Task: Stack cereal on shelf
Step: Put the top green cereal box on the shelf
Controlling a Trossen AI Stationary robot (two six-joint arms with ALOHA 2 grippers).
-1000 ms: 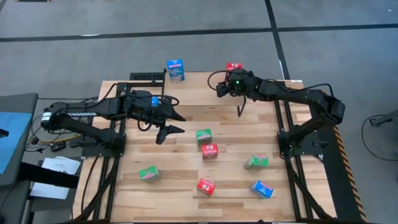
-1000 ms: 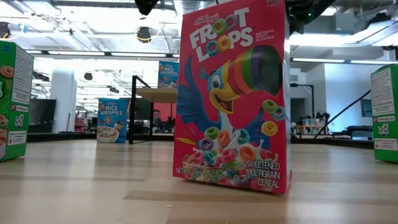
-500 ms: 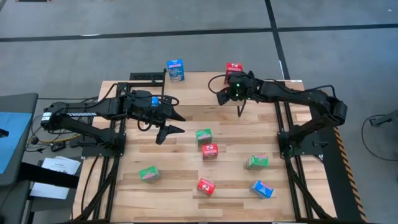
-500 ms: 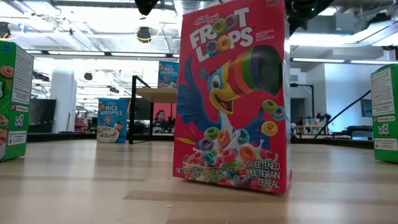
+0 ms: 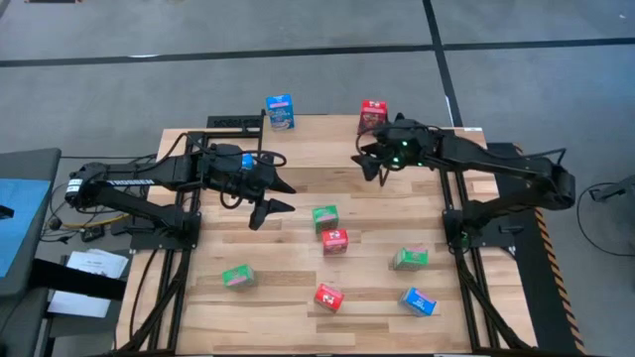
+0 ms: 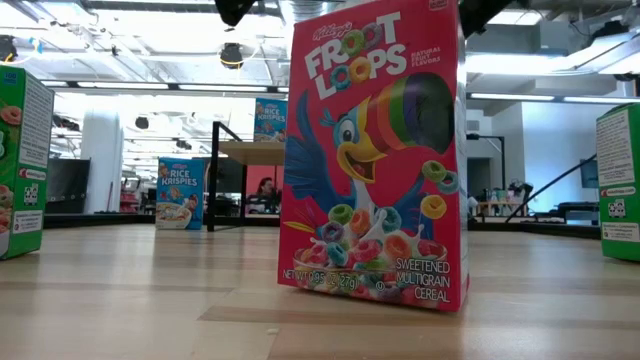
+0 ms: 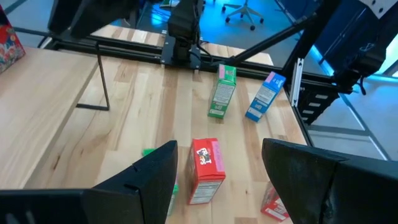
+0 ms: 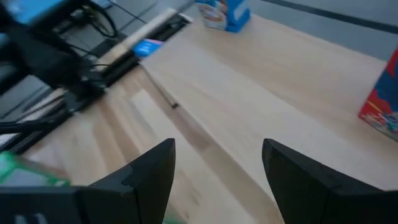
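Observation:
The shelf (image 5: 322, 137) stands at the table's far edge, bearing a blue cereal box (image 5: 280, 111) at its left end and a red one (image 5: 373, 115) toward its right; both stand upright. My right gripper (image 5: 364, 165) hovers open and empty, just near of the red box (image 8: 382, 106). My left gripper (image 5: 278, 196) waits open and empty above the table's left middle, pointing toward a green box (image 5: 324, 217) and a red box (image 7: 205, 168). Both of these stand on the tabletop.
More boxes stand on the near half of the table: green (image 5: 237, 277), red (image 5: 328, 297), blue (image 5: 418, 300), green (image 5: 409, 259). In the low view, a blue box (image 6: 180, 192) stands on the table left of the shelf's black leg (image 6: 213, 175).
My right gripper has drawn back from the red box on the shelf, toward the near and right edges and upward. Its fingers stay just as wide. The red box stands on the shelf as before.

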